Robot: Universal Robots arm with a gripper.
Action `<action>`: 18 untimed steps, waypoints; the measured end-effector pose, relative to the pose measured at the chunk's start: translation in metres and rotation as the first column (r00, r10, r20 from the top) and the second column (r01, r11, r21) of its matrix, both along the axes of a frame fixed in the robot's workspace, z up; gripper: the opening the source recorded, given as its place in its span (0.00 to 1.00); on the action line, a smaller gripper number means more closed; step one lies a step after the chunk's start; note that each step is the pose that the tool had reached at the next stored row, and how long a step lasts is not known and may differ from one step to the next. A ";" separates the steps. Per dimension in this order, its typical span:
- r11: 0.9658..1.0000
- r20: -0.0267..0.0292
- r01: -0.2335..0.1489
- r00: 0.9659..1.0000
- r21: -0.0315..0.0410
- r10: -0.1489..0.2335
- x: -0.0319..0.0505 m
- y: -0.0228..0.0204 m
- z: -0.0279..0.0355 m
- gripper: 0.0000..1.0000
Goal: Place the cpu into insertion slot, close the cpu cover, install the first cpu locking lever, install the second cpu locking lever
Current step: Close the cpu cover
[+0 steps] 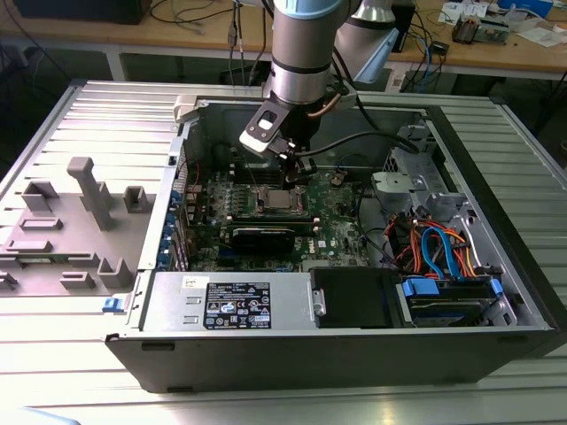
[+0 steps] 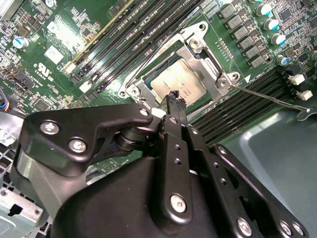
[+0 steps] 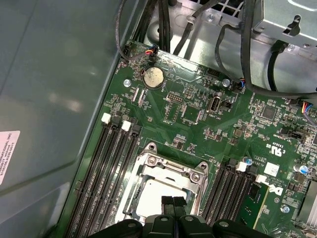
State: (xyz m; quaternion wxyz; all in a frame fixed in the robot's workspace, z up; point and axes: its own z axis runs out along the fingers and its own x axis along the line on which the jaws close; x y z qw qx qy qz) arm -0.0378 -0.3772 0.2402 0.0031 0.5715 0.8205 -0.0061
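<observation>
Closed, empty jaws poised over the cpu (image 1: 282, 200)
In the exterior view it lies close by, at 7 o'clock from them

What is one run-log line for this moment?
cover: down | cpu: seated beneath | gripper: shut, empty, above cpu | lever: looks unlatched

A ribbed table (image 1: 62, 359) bears an open computer case (image 1: 354, 359) and grey fixtures (image 1: 89, 190).
</observation>
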 end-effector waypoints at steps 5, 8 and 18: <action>1.000 0.000 -0.001 1.000 0.000 0.001 0.0000 0.0000 0.0000 0.11; 1.000 0.000 -0.007 1.000 0.000 0.007 0.0000 0.0000 0.0000 0.11; 1.000 0.000 -0.026 1.000 0.000 0.026 0.0000 0.0000 0.0000 0.11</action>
